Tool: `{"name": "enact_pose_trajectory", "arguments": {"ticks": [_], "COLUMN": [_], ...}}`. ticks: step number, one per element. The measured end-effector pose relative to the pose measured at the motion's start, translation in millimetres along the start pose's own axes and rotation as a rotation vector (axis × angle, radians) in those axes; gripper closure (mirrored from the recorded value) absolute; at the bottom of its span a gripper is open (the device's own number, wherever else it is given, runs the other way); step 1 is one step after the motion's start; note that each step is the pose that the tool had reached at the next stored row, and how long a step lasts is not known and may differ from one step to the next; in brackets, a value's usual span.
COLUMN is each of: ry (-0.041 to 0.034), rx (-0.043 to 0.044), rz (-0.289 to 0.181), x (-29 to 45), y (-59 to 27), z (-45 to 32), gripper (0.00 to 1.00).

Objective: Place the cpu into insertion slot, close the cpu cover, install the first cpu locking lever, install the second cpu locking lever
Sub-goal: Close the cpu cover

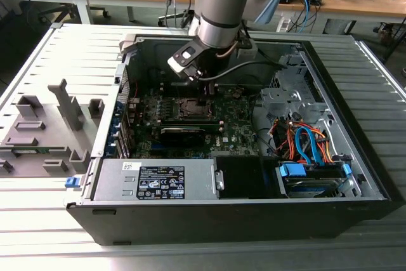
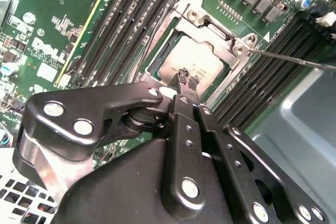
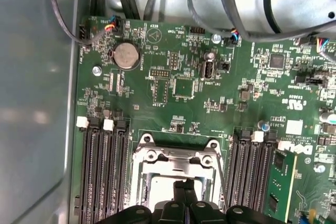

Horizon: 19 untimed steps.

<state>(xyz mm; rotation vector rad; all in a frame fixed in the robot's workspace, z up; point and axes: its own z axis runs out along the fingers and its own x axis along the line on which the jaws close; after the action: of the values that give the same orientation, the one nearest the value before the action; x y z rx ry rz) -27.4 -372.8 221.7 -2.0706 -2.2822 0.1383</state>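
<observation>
Wooden desks stand behind a ribbed grey table (image 1: 203, 255), on which an open computer case (image 1: 241, 220) lies with the robot arm (image 1: 219, 17) reaching down into it. In the second wrist view the gripper (image 2: 187, 78) has its fingertips pressed together with nothing seen between them. They sit inside the window of the cpu cover (image 2: 210, 27), on or just above the cpu (image 2: 205, 66). The cpu lies flat in the insertion slot (image 2: 227, 65), and the cover appears folded down around it. A thin locking lever (image 2: 294, 59) sticks out from the cover's corner, over the memory slots (image 2: 273, 77) beside the cover, and looks unlatched. A second thin wire (image 2: 149, 40) runs along the cover's opposite side; whether it is hooked cannot be told.

Judging by this, placing and covering are done and the lever work is in hand. It calls for catching a slim, springy rod with narrow tips and guiding it under its hook without slipping onto the board (image 3: 178, 87).
</observation>
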Motion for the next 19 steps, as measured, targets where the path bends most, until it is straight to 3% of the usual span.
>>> {"name": "enact_pose_trajectory", "arguments": {"ticks": [4, 7, 13, 19], "ry": [0.0068, 0.0174, 0.0462, 0.0642], "rx": [-0.0005, -0.0015, -0.0044, -0.0062], "rz": [-0.001, -0.002, -0.005, -0.007], "x": [-0.2, -0.3, -0.8, -0.9], "y": [-0.1, -0.5, -1.0, -1.5], "z": [-7.9, -12.2, -16.7, -21.4], "gripper": [0.89, 0.89, 0.89, 0.89]}}
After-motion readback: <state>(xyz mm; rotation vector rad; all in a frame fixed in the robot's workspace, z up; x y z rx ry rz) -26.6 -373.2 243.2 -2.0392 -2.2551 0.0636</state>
